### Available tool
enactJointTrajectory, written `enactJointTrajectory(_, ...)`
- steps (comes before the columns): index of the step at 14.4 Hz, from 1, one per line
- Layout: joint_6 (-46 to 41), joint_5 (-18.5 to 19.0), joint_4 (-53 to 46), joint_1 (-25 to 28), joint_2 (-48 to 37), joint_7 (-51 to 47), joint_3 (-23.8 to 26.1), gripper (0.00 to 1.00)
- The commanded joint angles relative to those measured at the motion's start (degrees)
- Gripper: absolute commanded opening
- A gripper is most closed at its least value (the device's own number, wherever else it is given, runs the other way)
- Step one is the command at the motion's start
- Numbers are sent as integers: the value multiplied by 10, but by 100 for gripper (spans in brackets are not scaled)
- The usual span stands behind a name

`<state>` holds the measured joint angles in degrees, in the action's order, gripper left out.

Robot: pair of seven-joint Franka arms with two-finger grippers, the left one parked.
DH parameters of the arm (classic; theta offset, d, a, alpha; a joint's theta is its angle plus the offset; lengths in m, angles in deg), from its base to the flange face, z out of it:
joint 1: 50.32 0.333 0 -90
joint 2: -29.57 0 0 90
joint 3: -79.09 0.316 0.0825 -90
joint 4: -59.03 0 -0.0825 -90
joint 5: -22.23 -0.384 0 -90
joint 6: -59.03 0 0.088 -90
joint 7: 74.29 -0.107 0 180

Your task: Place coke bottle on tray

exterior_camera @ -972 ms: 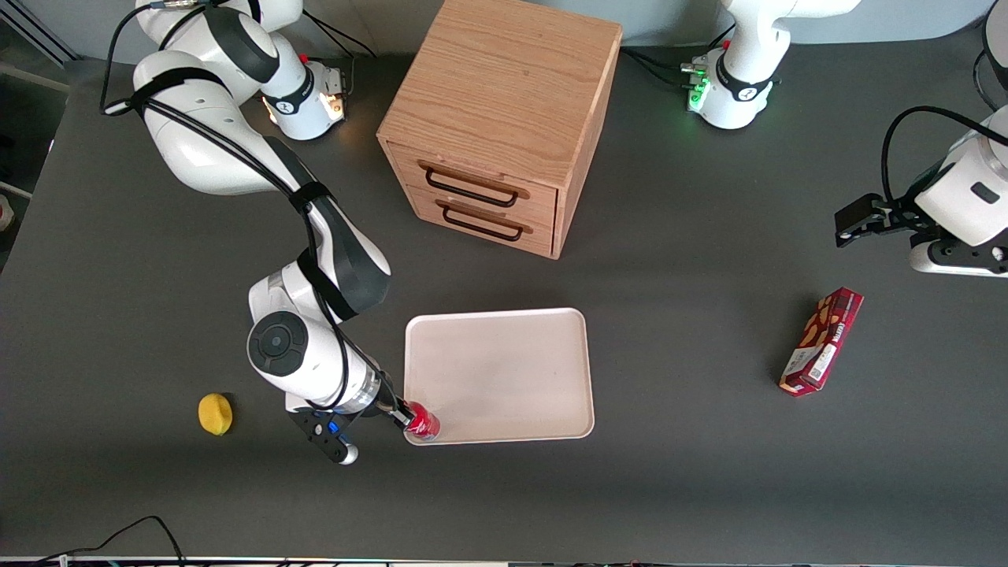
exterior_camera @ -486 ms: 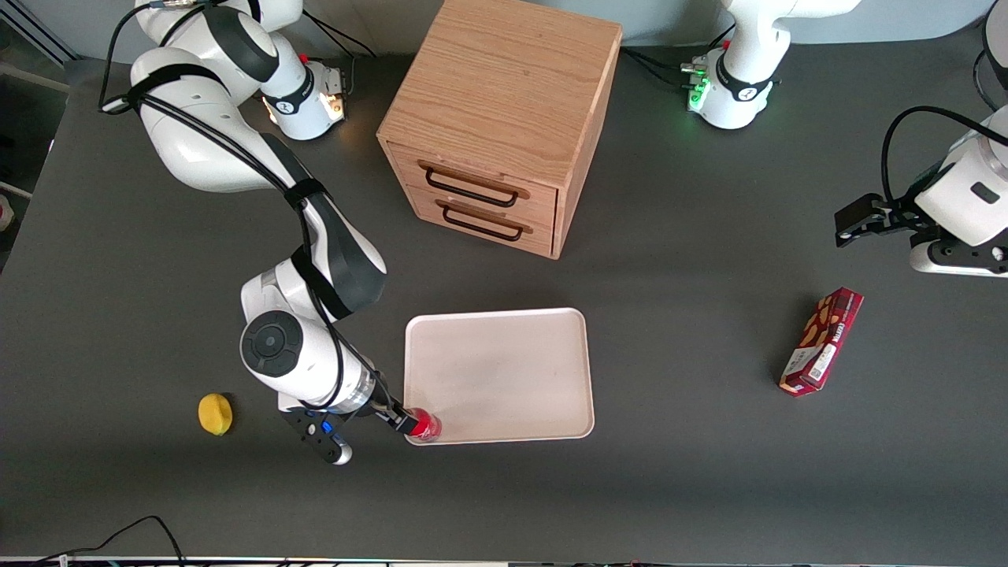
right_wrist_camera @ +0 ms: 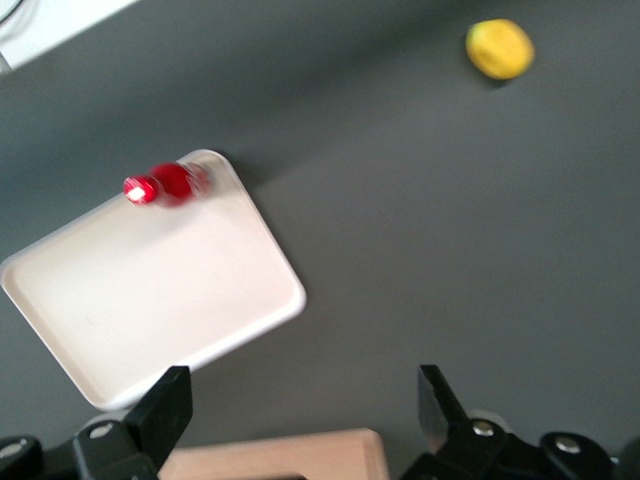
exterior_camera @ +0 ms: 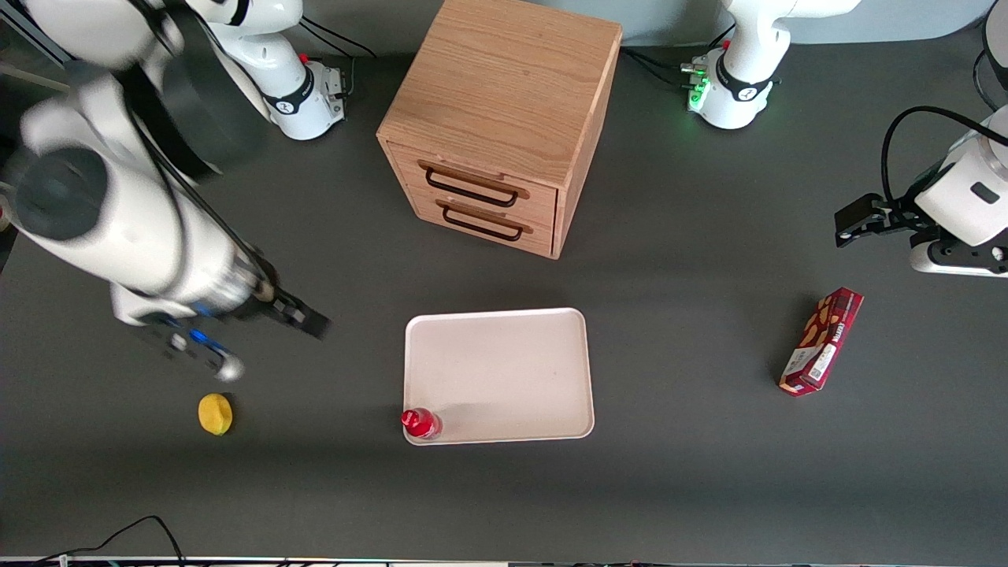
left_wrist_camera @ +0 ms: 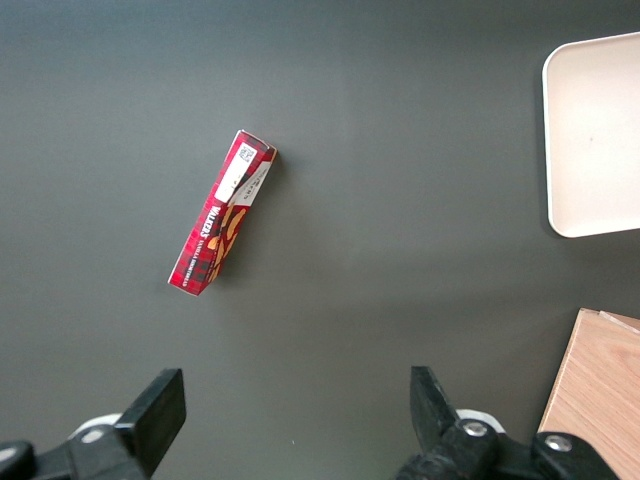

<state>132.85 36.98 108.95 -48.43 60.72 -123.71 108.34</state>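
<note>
The small red coke bottle [exterior_camera: 420, 424] stands upright on the off-white tray [exterior_camera: 504, 370], in the tray's corner nearest the front camera at the working arm's end. It also shows in the right wrist view [right_wrist_camera: 165, 184] on the tray's corner [right_wrist_camera: 150, 290]. My right gripper [exterior_camera: 303, 320] is raised well above the table, away from the tray toward the working arm's end. It is open and empty; its fingers [right_wrist_camera: 165, 412] stand wide apart.
A wooden two-drawer cabinet [exterior_camera: 500, 118] stands farther from the front camera than the tray. A yellow lemon [exterior_camera: 215, 413] lies toward the working arm's end. A dark-red snack box [exterior_camera: 821, 340] lies toward the parked arm's end.
The gripper let go of the bottle and the arm rose quickly away from the tray, toward the working arm's end. The bottle stays upright on the tray's corner.
</note>
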Motion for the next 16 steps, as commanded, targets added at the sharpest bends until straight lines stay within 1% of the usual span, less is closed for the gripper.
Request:
enactJointTrajectory(1,-57,-48,79,-59,-111,111,-19,100)
enactJointTrajectory(2,-57,-73,120,-60,-153,140,-60,100)
enactJointTrajectory(4,-27,-149,218,-58,-233,200,-156,100)
enactJointTrajectory(5,-7,-163,277,-57,-274,235,-188,100)
enactJointTrajectory(6,24,-165,341,-56,-313,262,-202,100)
enactJointTrajectory(8,107,-166,478,-56,-389,275,-216,100)
enactJointTrajectory(10,172,-166,574,-55,-442,286,-218,100)
enactJointTrajectory(11,184,-166,594,-45,-455,286,-219,100)
enactJointTrajectory(12,183,-167,592,-41,-453,286,-219,100)
enactJointTrajectory(14,178,-170,557,-42,-440,275,-221,100)
enactJointTrajectory(16,153,-172,528,-42,-425,276,-233,100)
